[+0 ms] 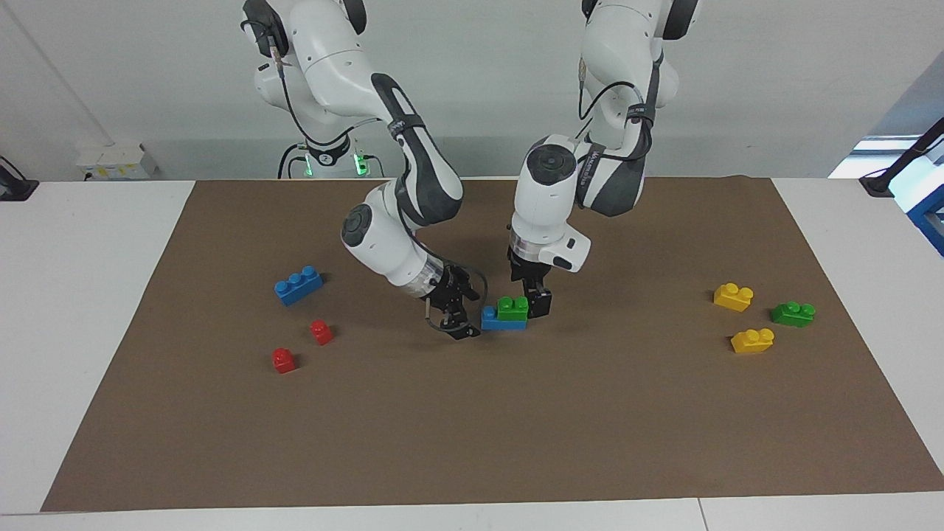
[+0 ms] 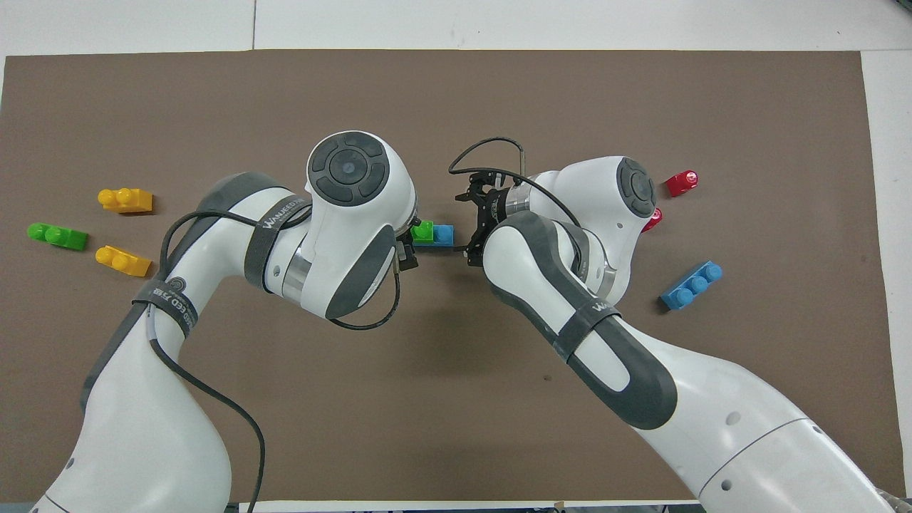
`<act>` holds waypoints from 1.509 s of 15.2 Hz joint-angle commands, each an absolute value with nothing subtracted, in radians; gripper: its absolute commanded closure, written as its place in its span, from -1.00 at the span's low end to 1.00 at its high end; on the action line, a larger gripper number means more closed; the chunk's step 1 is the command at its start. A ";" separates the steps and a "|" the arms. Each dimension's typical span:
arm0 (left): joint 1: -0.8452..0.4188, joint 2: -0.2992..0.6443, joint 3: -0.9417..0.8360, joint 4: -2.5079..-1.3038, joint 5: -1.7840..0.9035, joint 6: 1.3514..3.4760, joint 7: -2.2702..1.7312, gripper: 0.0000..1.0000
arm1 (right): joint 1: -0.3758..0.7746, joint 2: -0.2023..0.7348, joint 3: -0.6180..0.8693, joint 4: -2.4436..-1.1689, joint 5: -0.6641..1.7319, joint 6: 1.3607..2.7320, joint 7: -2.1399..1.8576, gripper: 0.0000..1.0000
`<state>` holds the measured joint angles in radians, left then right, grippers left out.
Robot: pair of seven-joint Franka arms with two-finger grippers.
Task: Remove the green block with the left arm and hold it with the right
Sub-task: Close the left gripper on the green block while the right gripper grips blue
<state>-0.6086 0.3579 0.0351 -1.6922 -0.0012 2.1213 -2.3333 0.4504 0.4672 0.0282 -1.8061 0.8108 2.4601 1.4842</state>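
Note:
A bright green two-stud block (image 1: pixel 512 305) sits on one end of a blue brick (image 1: pixel 495 320) at the mat's middle; both also show in the overhead view, the green block (image 2: pixel 422 229) and the blue brick (image 2: pixel 444 234). My left gripper (image 1: pixel 534 301) is well above the mat, near the green block on the side toward the left arm's end; the left hand (image 2: pixel 356 214) covers most of it from above. My right gripper (image 1: pixel 463 321) is open and low at the blue brick's free end, its fingers (image 2: pixel 473 197) spread wider than the brick.
Two yellow bricks (image 1: pixel 733 296) (image 1: pixel 752 340) and another green brick (image 1: pixel 793 313) lie toward the left arm's end. A blue three-stud brick (image 1: pixel 298 285) and two small red blocks (image 1: pixel 321 332) (image 1: pixel 283 360) lie toward the right arm's end. All rest on a brown mat (image 1: pixel 472 442).

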 commanded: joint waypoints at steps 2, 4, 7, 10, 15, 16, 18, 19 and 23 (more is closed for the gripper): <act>-0.606 0.373 0.037 -1.687 -0.015 2.152 -2.350 -1.00 | 0.466 0.466 0.028 -1.830 0.859 2.508 1.454 -0.88; -0.603 0.373 0.037 -1.689 -0.014 2.151 -2.350 -1.00 | 0.477 0.477 0.028 -1.830 0.861 2.529 1.454 -0.88; -0.607 0.373 0.037 -1.712 -0.012 2.154 -2.350 -1.00 | 0.492 0.488 0.028 -1.827 0.868 2.545 1.456 -0.88; -0.609 0.370 0.035 -1.727 -0.012 2.161 -2.350 -1.00 | 0.500 0.502 0.028 -1.821 0.891 2.566 1.454 -0.87; -0.617 0.365 0.035 -1.744 -0.014 2.161 -2.353 -1.00 | 0.511 0.514 0.028 -1.810 0.897 2.594 1.457 -0.85; -0.617 0.364 0.035 -1.747 -0.015 2.163 -2.355 -1.00 | 0.520 0.518 0.028 -1.807 0.899 2.594 1.457 -0.84; -0.620 0.364 0.035 -1.753 -0.015 2.181 -2.362 -1.00 | 0.526 0.529 0.028 -1.799 0.914 2.597 1.454 -0.83; -0.620 0.364 0.035 -1.758 -0.015 2.187 -2.365 -1.00 | 0.526 0.534 0.028 -1.795 0.916 2.605 1.454 -0.82; -0.621 0.365 0.035 -1.761 -0.015 2.192 -2.368 -1.00 | 0.529 0.545 0.028 -1.792 0.916 2.611 1.454 -0.73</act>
